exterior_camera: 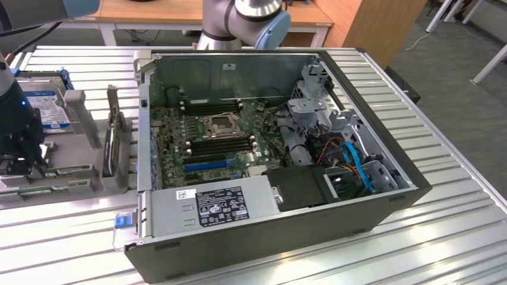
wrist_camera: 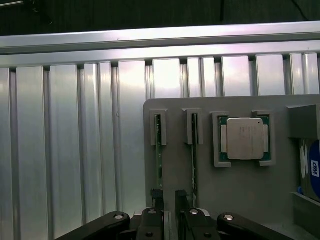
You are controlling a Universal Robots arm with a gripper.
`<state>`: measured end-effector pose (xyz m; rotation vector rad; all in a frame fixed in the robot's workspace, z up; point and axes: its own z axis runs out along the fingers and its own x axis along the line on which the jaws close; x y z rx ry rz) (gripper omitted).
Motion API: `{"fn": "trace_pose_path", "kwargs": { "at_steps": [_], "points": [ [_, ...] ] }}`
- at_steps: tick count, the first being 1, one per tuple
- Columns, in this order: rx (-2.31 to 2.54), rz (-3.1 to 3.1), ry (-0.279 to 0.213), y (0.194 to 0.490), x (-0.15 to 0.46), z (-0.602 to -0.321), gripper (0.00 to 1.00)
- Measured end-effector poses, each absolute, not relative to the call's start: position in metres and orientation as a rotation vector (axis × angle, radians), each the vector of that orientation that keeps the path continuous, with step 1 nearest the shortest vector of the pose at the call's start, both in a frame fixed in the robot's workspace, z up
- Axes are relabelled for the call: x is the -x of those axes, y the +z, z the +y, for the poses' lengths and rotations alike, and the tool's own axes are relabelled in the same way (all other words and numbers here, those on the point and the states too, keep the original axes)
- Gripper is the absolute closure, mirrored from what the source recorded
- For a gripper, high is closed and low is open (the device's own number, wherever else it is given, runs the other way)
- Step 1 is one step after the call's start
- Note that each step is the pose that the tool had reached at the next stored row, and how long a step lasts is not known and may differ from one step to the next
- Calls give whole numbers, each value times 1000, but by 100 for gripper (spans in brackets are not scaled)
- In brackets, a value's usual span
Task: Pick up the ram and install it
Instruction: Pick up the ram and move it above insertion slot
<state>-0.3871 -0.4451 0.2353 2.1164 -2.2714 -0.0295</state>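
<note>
At the exterior view's left the arm is holding its hand (exterior_camera: 22,171) low over the grey holder (exterior_camera: 79,110) that is sitting on the slatted bench (exterior_camera: 443,237). In the wrist view the hand (wrist_camera: 169,200) is showing its fingers (wrist_camera: 157,199) standing a little apart, with bare holder (wrist_camera: 230,190) between them and nothing pinched. The ram (exterior_camera: 35,191) is resting on edge in a narrow slot of that holder, and a second stick (exterior_camera: 62,172) is lying parallel just beside it. From the wrist, the ram (wrist_camera: 159,150) is the stick farther from the processor (wrist_camera: 245,138), with the second stick (wrist_camera: 194,150) between them. One finger seems to be lining up over the ram's own edge rather than beside it. By my judgement the pick is calling for a small sideways correction, so that the gap is straddling the thin board squarely. It is also calling for a straight descent and a pull along the slot, so the stick is not binding. Farther right, an upright expansion card (exterior_camera: 117,142) is standing close by and is asking for clearance. Beyond it the open case (exterior_camera: 277,249) is lying on its side, and the dark memory slots (exterior_camera: 222,144) are sitting on the motherboard (exterior_camera: 170,127) above the blue slot (exterior_camera: 208,165).
</note>
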Motion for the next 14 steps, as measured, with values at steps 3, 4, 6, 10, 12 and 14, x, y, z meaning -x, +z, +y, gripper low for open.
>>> {"fn": "trace_pose_path", "kwargs": {
  "at_steps": [3,4,6,10,12,14],
  "points": [
    [-2117,-2271,-29,235,387,-445,76],
    [-2117,-2271,-29,235,387,-445,75],
    [-2117,-2271,-29,235,387,-445,69],
    [-2117,-2271,-30,234,387,-445,69],
    [-2117,-2271,-30,232,387,-445,69],
    [-2117,-2271,-30,229,387,-445,69]
  ]
}}
